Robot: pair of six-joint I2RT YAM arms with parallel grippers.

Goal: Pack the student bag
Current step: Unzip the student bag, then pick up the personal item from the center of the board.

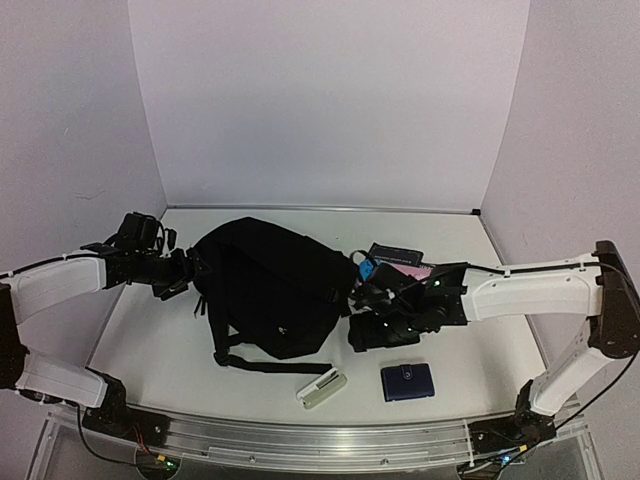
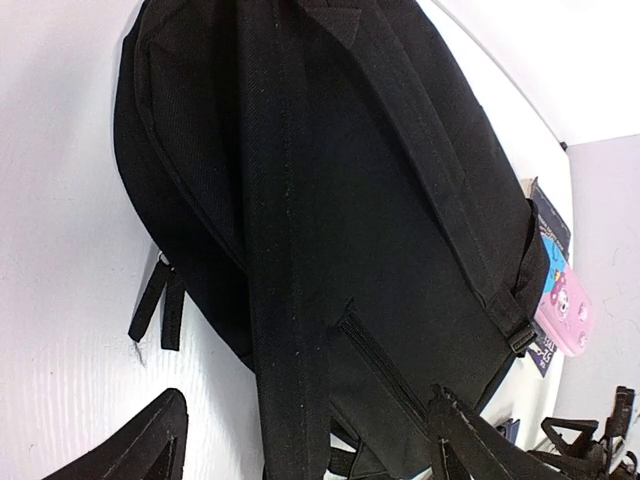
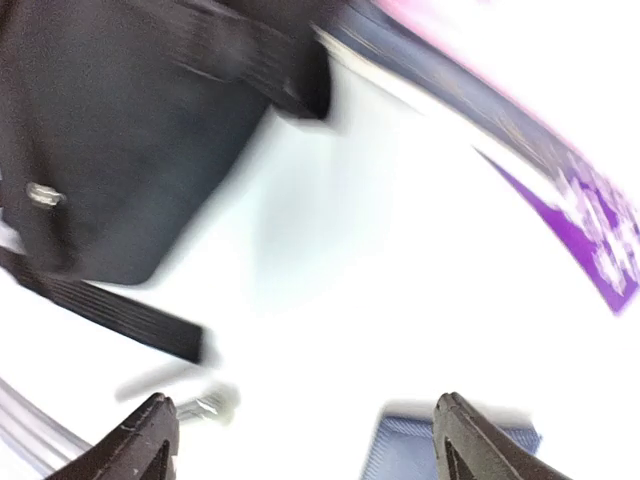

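The large black fabric backpack (image 1: pixel 265 285) lies just ahead of the left claw (image 2: pixel 308 400) and beside the right claw (image 3: pixel 300 400). Both claws gape wide, empty. It seems unopened, so the next move calls for gripping its opening.

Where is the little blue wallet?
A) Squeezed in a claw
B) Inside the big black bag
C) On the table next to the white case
C: the blue wallet lies flat on the table, just to the right of the white case and outside the black bag.
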